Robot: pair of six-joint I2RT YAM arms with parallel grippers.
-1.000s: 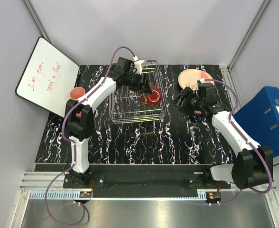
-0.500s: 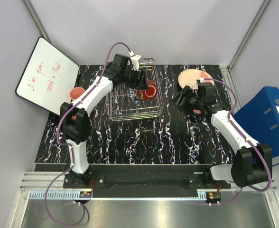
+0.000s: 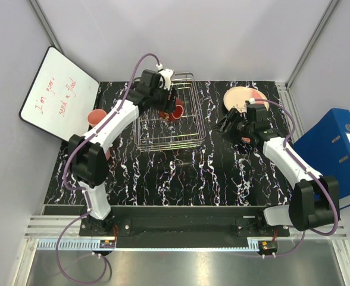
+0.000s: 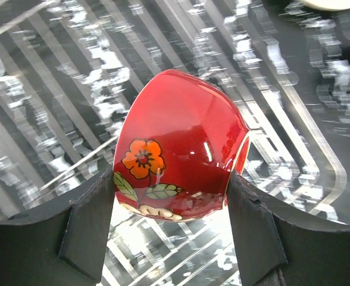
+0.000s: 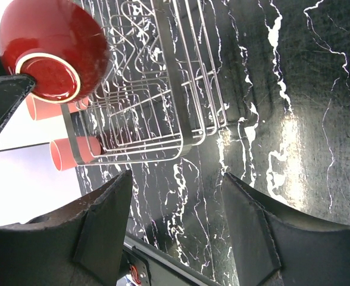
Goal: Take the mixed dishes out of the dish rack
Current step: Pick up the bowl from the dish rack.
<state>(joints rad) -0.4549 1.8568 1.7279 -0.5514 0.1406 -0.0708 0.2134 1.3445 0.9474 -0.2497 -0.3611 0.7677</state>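
Observation:
My left gripper [image 3: 174,107] is shut on the glossy red bowl [image 3: 176,109], which it holds over the back part of the silver wire dish rack [image 3: 169,134]. In the left wrist view the bowl [image 4: 181,137], with an orange flower on its side, sits clamped between both fingers [image 4: 91,232] above the rack's wires [image 4: 294,113]. My right gripper [image 3: 227,126] is open and holds nothing, to the right of the rack. The right wrist view shows the bowl [image 5: 53,50], the rack [image 5: 157,89] and two salmon cups [image 5: 74,152].
A cream, pink-edged plate [image 3: 241,96] lies on the black marble table [image 3: 181,173] at the back right. One salmon cup [image 3: 96,117] stands left of the rack beside a whiteboard [image 3: 59,95]. A blue binder [image 3: 336,149] lies off the table's right side.
The left gripper has carried the red bowl from the rack's right side toward the back and left. The right arm has hardly moved.

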